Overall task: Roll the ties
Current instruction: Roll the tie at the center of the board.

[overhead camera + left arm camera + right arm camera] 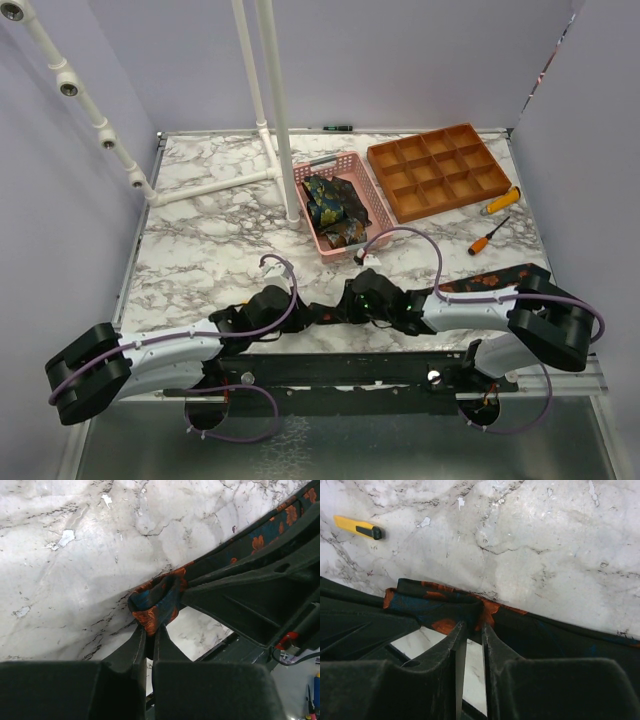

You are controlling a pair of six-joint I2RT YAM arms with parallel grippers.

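A dark tie with orange-red flowers [492, 282] lies along the table's near edge, running from the middle out to the right. My left gripper [318, 313] is shut on its folded, partly rolled end [156, 602]. My right gripper [346, 307] faces it from the other side, partly open at the same end [451, 611]. The two grippers meet at the front centre. Several rolled paisley ties [331, 210] sit in the pink basket [372, 192].
An orange compartment tray [437, 170] stands at the back right. An orange-handled screwdriver and a yellow utility knife lie right of it; a yellow knife also shows in the right wrist view [358, 527]. A white pipe stand [275, 110] rises at the back centre, left of the basket.
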